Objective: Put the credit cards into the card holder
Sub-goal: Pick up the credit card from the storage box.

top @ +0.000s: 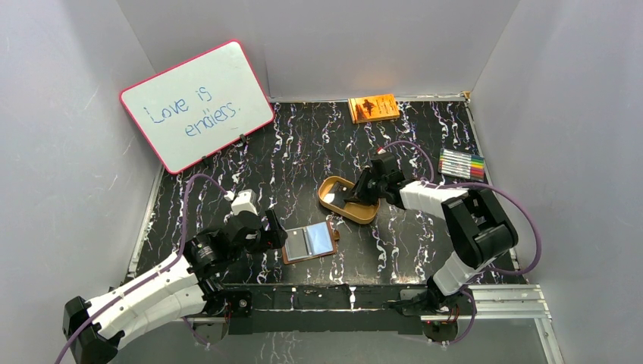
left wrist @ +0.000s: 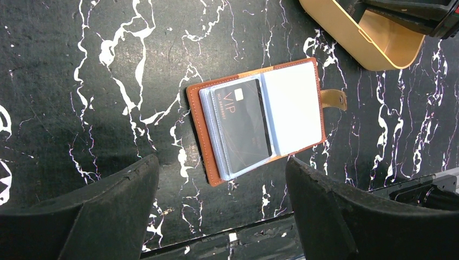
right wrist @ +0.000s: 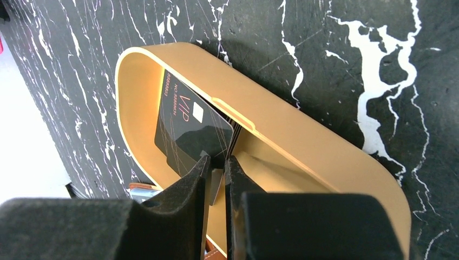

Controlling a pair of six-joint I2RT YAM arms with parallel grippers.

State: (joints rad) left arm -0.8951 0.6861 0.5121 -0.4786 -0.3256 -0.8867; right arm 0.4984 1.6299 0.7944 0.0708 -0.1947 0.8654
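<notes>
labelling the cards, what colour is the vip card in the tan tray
Black, with coppery lettering and thin lines. The card shows best in the right wrist view.

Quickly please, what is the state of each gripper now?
Left gripper: open, holding nothing.
Right gripper: jaws closed on a black VIP card in the tan tray.

A robot lab cell: plain grey walls (top: 68, 152) stand around the black marbled table (top: 303, 152), with a metal rail (top: 515, 299) along its near edge.
</notes>
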